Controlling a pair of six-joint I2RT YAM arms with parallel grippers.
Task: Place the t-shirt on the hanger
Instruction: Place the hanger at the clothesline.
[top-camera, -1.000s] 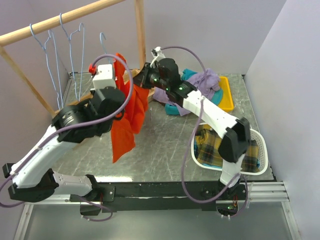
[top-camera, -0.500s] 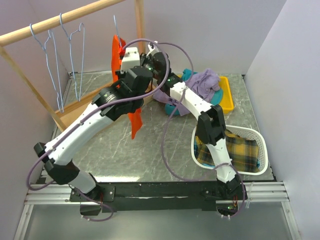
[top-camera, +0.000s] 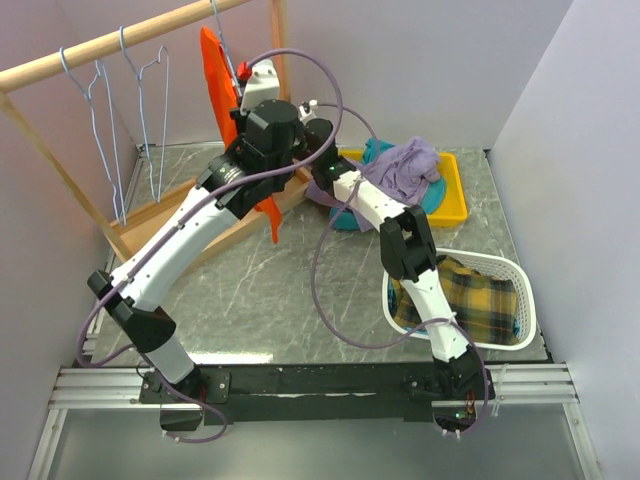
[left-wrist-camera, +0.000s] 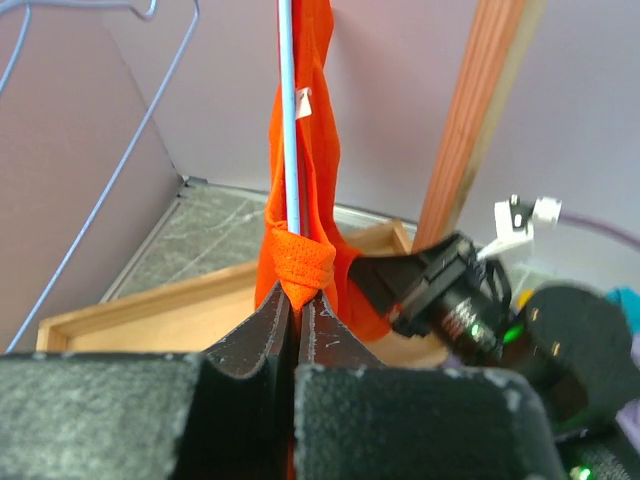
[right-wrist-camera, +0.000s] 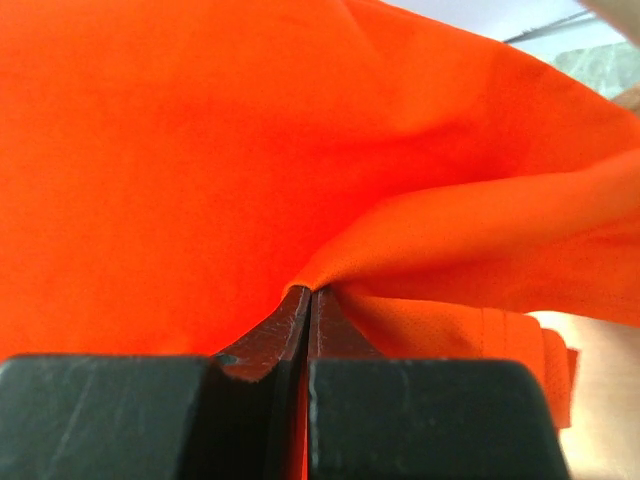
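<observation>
T-shirt (top-camera: 212, 70) hangs bunched on the hanger (left-wrist-camera: 290, 120) above the far edge of the worktop (top-camera: 250, 290). The left gripper (left-wrist-camera: 296, 300) pinches its neckband at the wire, and the right gripper (right-wrist-camera: 308, 300) is clamped on a fold. Uneven pulling could likely drag the cloth off.

Left gripper (left-wrist-camera: 297, 304), jaws pressed together on the orange shirt's (left-wrist-camera: 318, 160) collar band where the blue hanger (left-wrist-camera: 290, 120) wire rises to 12 o'clock; wooden post (left-wrist-camera: 470, 120) at 1 o'clock; black right arm (left-wrist-camera: 445, 297) at 4 o'clock, against the shirt; spare hanger (left-wrist-camera: 100, 205) at 10 o'clock.
</observation>
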